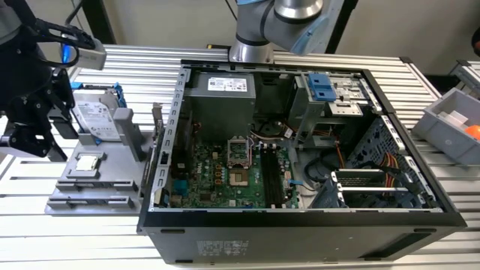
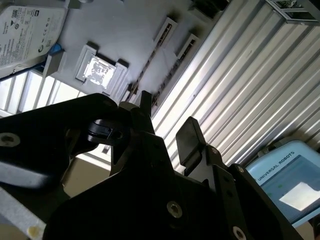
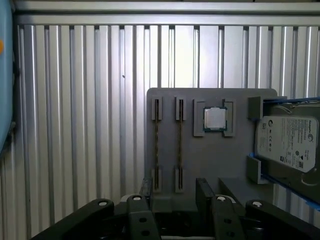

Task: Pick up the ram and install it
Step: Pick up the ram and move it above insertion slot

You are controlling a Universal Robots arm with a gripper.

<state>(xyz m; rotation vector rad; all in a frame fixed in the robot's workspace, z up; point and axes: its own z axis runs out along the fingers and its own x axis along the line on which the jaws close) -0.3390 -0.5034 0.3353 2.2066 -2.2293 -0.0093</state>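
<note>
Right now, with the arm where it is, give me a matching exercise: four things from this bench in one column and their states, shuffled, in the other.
Things:
1. ram sticks
2. CPU chip
3. hard drive
4. gripper

States:
A. silver, labelled face showing
B. open and empty
C. on edge in narrow slots of the grey holder
D. flat in a square pocket

Pairs: 1-C, 2-D, 3-A, 4-B.

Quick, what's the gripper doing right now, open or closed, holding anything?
Gripper: open, holding nothing, fingers apart above the gray holder with the ram sticks in their slots.
</note>
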